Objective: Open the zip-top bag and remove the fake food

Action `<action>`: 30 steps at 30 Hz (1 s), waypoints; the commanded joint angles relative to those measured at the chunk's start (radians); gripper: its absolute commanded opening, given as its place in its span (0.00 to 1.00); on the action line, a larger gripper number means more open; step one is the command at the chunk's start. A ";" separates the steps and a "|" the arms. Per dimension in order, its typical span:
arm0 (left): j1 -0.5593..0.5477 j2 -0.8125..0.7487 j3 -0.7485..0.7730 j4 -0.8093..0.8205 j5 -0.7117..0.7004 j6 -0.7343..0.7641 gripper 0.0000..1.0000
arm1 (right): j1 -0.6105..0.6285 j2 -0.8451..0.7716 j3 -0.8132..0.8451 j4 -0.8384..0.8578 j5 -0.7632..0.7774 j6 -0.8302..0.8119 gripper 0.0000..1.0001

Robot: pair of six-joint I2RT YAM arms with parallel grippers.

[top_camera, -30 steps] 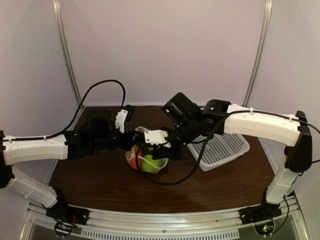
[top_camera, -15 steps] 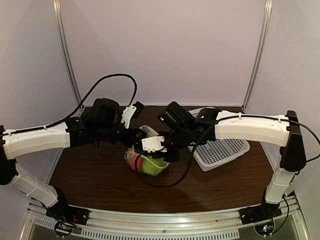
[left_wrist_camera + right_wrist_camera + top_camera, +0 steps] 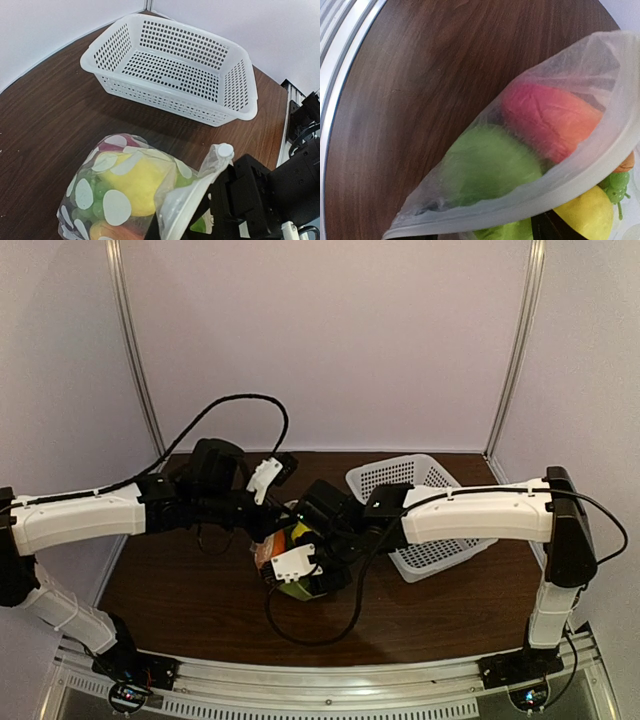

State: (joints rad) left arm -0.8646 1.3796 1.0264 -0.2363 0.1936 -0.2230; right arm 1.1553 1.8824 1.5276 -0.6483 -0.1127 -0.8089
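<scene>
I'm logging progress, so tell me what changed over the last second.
The right arm swung left and toward the near edge, carrying its pincer from the far side of the bag to its near side. The left arm pushed right, closer to the bag. Whether either took hold cannot be told. The bag and the basket stayed put.

The zip-top bag (image 3: 115, 205) is thin, clear plastic film, crinkled and printed with opaque white dots, hazy where it folds. Inside, the green apple (image 3: 490, 170), red apple (image 3: 545, 120) and lemon (image 3: 585, 215) are smooth moulded plastic with a soft gloss. The basket (image 3: 165, 97) is white perforated plastic, slightly shiny. The table (image 3: 45, 125) shows dark wood grain with a low sheen, edged by a pale metal rail (image 3: 330, 677).
</scene>
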 commanded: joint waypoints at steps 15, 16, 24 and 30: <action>0.006 -0.026 -0.197 0.209 0.044 -0.105 0.00 | -0.001 0.154 -0.038 0.207 0.047 -0.033 0.89; 0.006 -0.023 -0.202 0.211 0.035 -0.112 0.00 | 0.000 0.161 -0.037 0.211 0.041 -0.030 0.89; 0.006 -0.030 -0.242 0.268 0.018 -0.157 0.00 | -0.001 0.194 -0.032 0.259 0.082 0.027 0.85; 0.006 -0.033 -0.256 0.289 0.015 -0.172 0.00 | 0.000 0.219 -0.021 0.240 0.156 0.070 0.85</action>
State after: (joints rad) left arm -0.8608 1.3518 0.7891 -0.0040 0.2165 -0.3714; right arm 1.1591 2.0617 1.5043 -0.3958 -0.0368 -0.7895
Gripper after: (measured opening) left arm 0.012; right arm 0.867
